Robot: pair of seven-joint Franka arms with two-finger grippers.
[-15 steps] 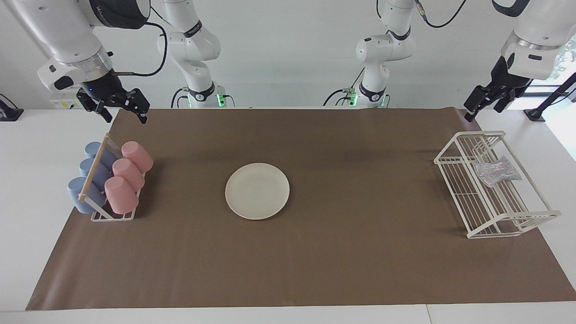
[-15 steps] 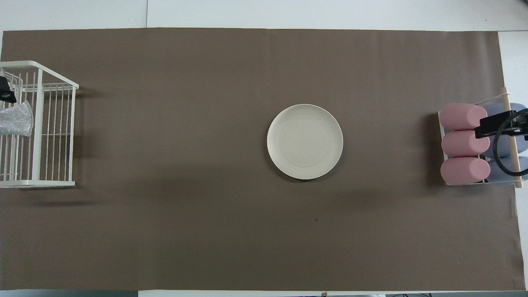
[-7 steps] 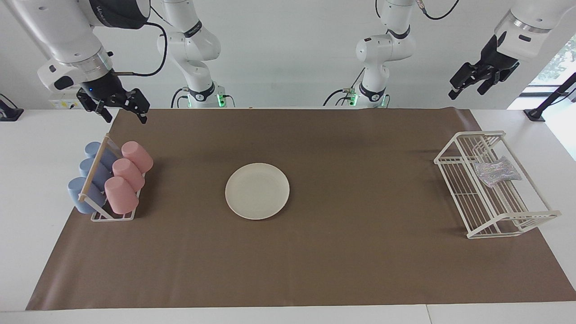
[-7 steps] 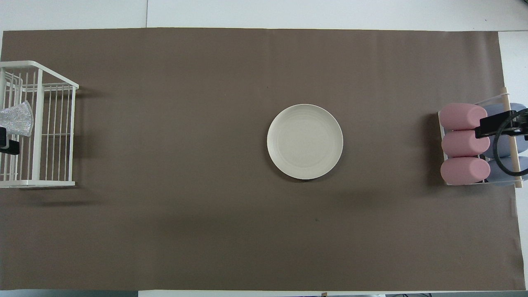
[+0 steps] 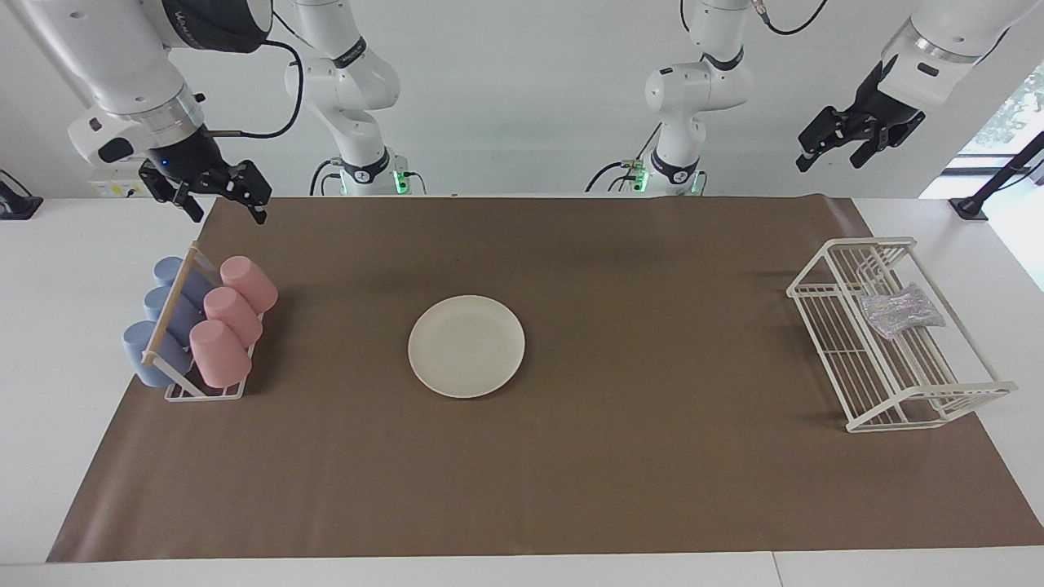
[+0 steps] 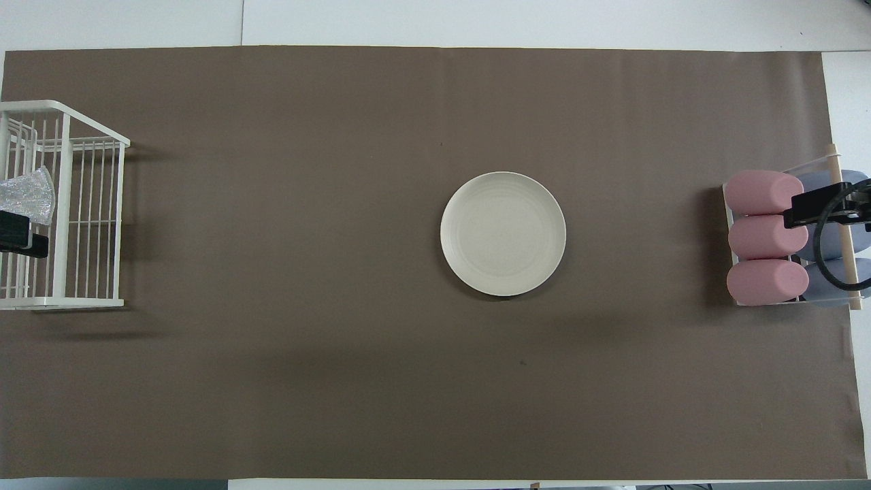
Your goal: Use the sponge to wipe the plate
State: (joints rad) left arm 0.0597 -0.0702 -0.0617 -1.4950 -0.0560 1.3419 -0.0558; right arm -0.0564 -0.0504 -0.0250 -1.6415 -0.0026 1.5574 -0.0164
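The cream-white plate (image 5: 466, 346) lies flat on the brown mat at the table's middle, also in the overhead view (image 6: 503, 233). The silvery glittery sponge (image 5: 901, 310) lies in the white wire rack (image 5: 869, 241) at the left arm's end; in the overhead view the sponge (image 6: 27, 197) shows at the frame's edge. My left gripper (image 5: 828, 159) is open and empty, high in the air; from above, the left gripper (image 6: 17, 235) covers the rack beside the sponge. My right gripper (image 5: 228, 214) is open and empty, waiting over the cup rack's end.
A rack of pink and blue cups (image 5: 200, 326) lying on their sides stands at the right arm's end, also in the overhead view (image 6: 765, 238). The brown mat (image 5: 652, 456) covers most of the table.
My left gripper has stayed high in the air and drifted toward the table's middle. The right arm, plate and sponge have not moved.
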